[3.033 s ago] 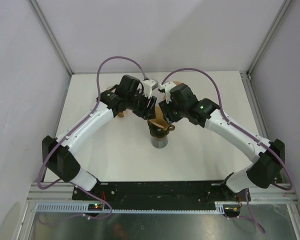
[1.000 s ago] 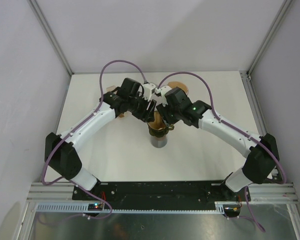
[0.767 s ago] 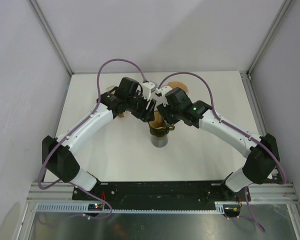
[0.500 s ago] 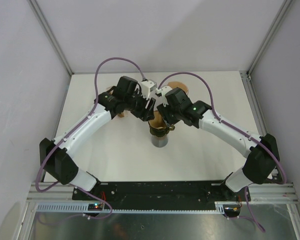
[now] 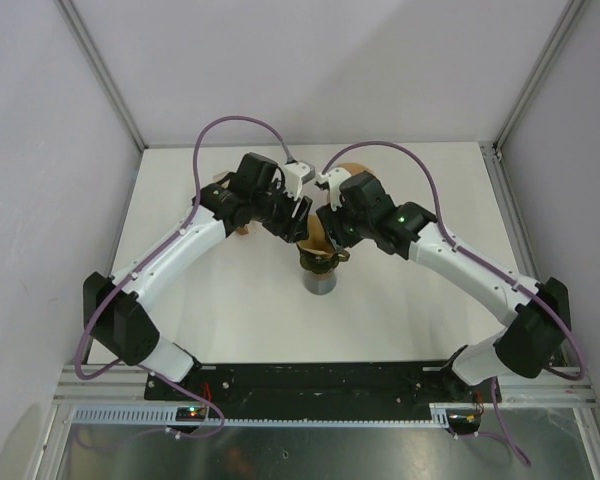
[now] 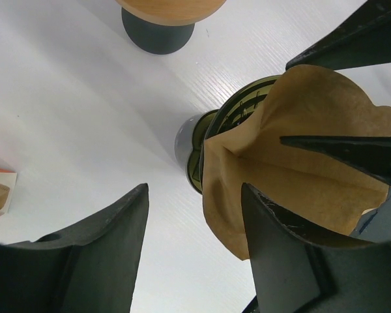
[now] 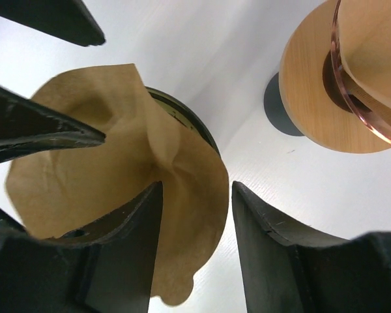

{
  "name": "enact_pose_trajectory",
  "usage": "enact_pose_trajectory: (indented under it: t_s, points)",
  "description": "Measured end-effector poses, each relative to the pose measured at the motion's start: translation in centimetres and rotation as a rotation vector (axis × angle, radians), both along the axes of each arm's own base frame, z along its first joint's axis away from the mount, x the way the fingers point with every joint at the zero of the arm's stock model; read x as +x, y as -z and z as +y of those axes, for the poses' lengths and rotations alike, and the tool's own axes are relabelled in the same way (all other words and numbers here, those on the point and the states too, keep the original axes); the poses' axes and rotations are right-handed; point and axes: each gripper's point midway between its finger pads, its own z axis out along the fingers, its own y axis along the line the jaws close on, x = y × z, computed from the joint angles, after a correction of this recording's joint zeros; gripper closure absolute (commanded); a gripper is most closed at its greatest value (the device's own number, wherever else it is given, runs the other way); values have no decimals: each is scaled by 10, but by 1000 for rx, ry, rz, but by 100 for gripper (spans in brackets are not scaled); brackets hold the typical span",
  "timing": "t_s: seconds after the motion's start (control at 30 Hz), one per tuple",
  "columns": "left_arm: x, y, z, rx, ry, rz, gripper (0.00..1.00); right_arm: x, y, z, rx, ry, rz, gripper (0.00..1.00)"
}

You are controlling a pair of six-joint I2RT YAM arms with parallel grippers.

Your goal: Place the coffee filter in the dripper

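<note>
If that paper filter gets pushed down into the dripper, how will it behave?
Probably floppy: the filter shows creases and a wavy rim. Likely very light, so it may spring back up. The dripper stands on a narrow cup; hard pushes might tip it.

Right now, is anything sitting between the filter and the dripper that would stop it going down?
Nothing visible lies between them: the coffee filter already sits crumpled in the dripper. Only the grippers crowd it: the left gripper and right gripper each reach a finger across the paper's open top.
</note>
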Motion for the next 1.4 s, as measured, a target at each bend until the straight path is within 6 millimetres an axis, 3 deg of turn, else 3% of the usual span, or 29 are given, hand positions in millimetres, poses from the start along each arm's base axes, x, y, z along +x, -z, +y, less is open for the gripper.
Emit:
enact_pose_trajectory:
  t_s: [0.17, 0.47, 0.8, 1.4]
  points:
    - [0, 0, 0, 1, 1, -1, 37, -1, -12, 2, 46, -17, -13, 47]
    - [0, 0, 0, 3, 5, -6, 33, -1, -15, 2, 64, -25, -9, 45]
    - [4, -11, -2, -11, 7, -30, 30, -1, -33, -4, 103, -19, -46, 43]
    - [7, -21, -2, -14, 12, -61, 22, 0, -35, -2, 116, -26, -50, 42]
